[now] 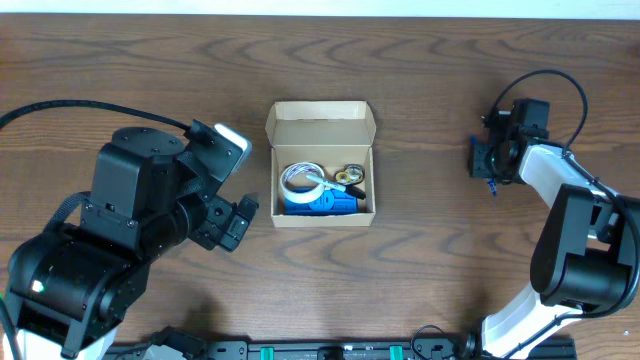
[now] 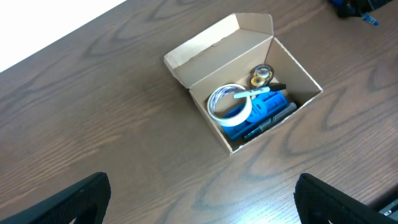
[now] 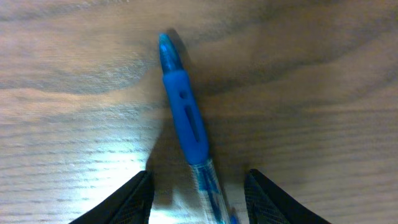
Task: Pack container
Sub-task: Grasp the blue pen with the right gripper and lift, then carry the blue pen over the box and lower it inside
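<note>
The container [image 1: 320, 113] is a tan cardboard box in the table's middle with its flap lid open to the far side; it also shows in the left wrist view [image 2: 214, 50]. Inside lie a white tape roll [image 1: 300, 178], a blue object [image 1: 328, 204], a small tape ring [image 1: 354, 175] and a pen. A blue pen [image 3: 185, 118] lies on the table at the right. My right gripper [image 3: 199, 199] is open, low over the pen, with one finger on each side and a gap to both; overhead it is right of the box [image 1: 490, 160]. My left gripper [image 1: 238, 222] is open and empty, left of the box.
The wooden table [image 1: 430, 260] runs around the box. The left arm's bulky black body [image 1: 130, 230] fills the front left. The right arm [image 1: 580, 240] rises at the front right, its cable looping above the wrist. A black rail lies along the front edge.
</note>
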Robot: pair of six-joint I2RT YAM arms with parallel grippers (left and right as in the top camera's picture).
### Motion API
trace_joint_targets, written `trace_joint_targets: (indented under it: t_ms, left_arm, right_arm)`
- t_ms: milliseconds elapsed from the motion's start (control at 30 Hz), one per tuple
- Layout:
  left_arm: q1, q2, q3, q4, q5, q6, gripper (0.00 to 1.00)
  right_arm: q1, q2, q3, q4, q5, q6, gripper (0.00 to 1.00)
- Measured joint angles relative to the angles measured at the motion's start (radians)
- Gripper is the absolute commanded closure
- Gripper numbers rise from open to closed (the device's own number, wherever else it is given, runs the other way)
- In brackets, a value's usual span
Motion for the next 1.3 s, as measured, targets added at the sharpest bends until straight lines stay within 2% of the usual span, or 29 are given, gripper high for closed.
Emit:
trace_joint_targets:
  t_ms: [100,600,833,1000,1133,1300]
  left_arm:
    - [0.000,0.000,0.000,0.000,0.000,0.000,0.05]
    - [0.000,0.000,0.000,0.000,0.000,0.000,0.05]
    - [0.000,0.000,0.000,0.000,0.000,0.000,0.05]
    - [0.000,0.000,0.000,0.000,0.000,0.000,0.05]
    - [0.000,0.000,0.000,0.000,0.000,0.000,0.05]
    - [0.000,0.000,0.000,0.000,0.000,0.000,0.05]
  right_arm:
    - [0.000,0.000,0.000,0.000,-0.007,-0.003,0.55]
    - [0.000,0.001,0.001,-0.003,-0.022,0.001,0.99]
    - [-0.001,0.001,0.006,-0.016,-0.023,0.029,0.99]
    - [0.001,0.001,0.047,-0.127,-0.053,0.042,0.99]
    - [0.007,-0.024,0.134,-0.232,-0.083,0.048,0.99]
    - [0.044,-0.145,0.288,-0.296,-0.126,0.050,0.99]
